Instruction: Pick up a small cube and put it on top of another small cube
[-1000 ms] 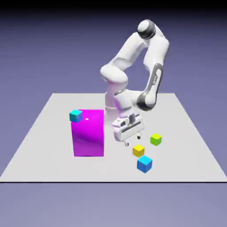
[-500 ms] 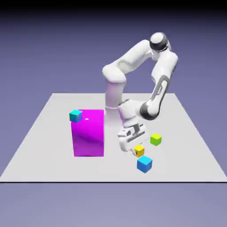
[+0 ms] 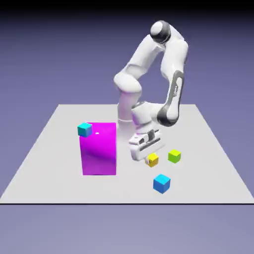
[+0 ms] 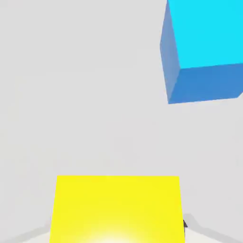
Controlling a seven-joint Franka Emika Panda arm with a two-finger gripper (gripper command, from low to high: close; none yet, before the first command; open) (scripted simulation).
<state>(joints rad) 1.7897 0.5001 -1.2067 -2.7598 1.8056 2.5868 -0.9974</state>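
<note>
Cubes up close in the hand view, and what a look it gives us! The yellow cube [image 4: 117, 206] looms huge at the bottom edge, a white glare on its face, while the blue cube [image 4: 204, 71] pushes in at the upper right, bright cyan on top and cut off by the frame. The lime-green cube, the magenta block and the cyan cube? Those belong to the exterior view alone.

Over to that view, and nearest the camera it's the blue cube, apart from the yellow one and resting on the pale worktop [image 3: 59, 191]. Behind it comes our yellow cube, with the lime-green cube [image 3: 174, 156] near it on the exterior view's right. On the exterior view's left stands the big magenta block [image 3: 99, 151], upright, beside the working area, the small cyan cube [image 3: 85, 130] showing at its upper left corner; whether it sits on the block, I can't tell.

And the gripper [image 3: 152, 159]! It's closed on the yellow cube, one jaw at either side, fingertips mostly hidden. Behind it, the white arm [image 3: 176, 59] bends high against the blue-violet backdrop.
</note>
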